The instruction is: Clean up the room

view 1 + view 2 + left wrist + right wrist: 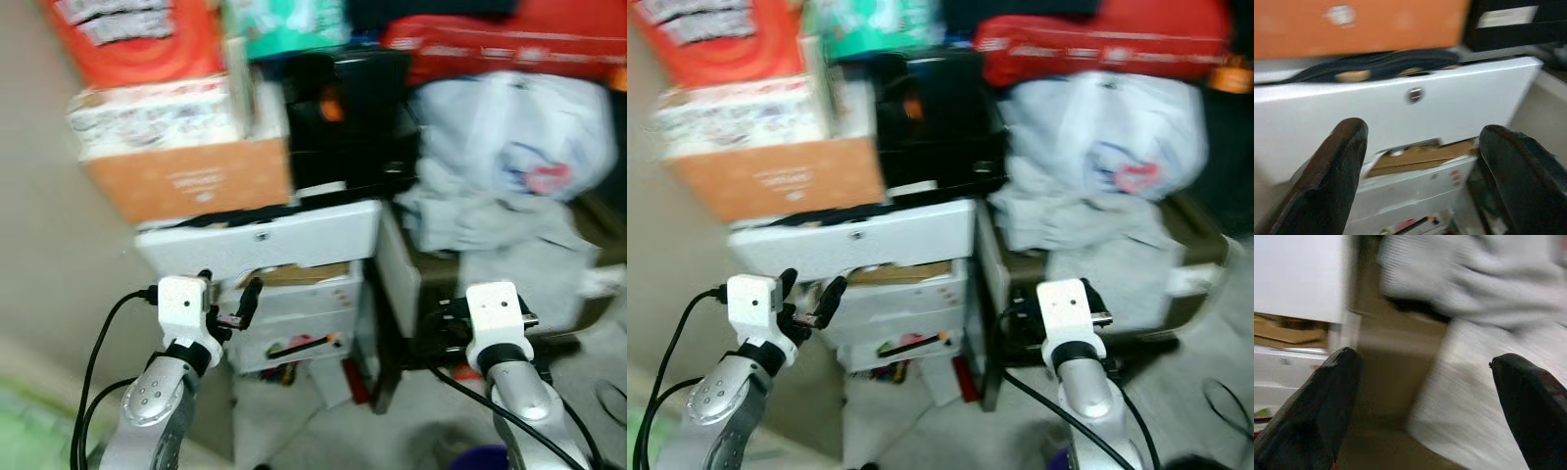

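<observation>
A white drawer unit stands before me, its top drawer [284,240] pulled out, with a black strap [1376,61] hanging over its edge. Brown cardboard [1420,154] shows under that drawer front. My left gripper [230,294] is raised just in front of the drawer, open and holding nothing; in the left wrist view the left gripper [1420,161] frames the drawer front. My right gripper [1425,396] is open and empty, pointing at a heap of grey clothes [490,225] to the right of the unit. The views are blurred.
An orange cardboard box [186,181] and a black case [348,117] sit on top of the unit. A white plastic bag [519,127] lies on the clothes, a red bag [509,44] above it. Lower drawers [294,333] hold small items. Beige wall on the left.
</observation>
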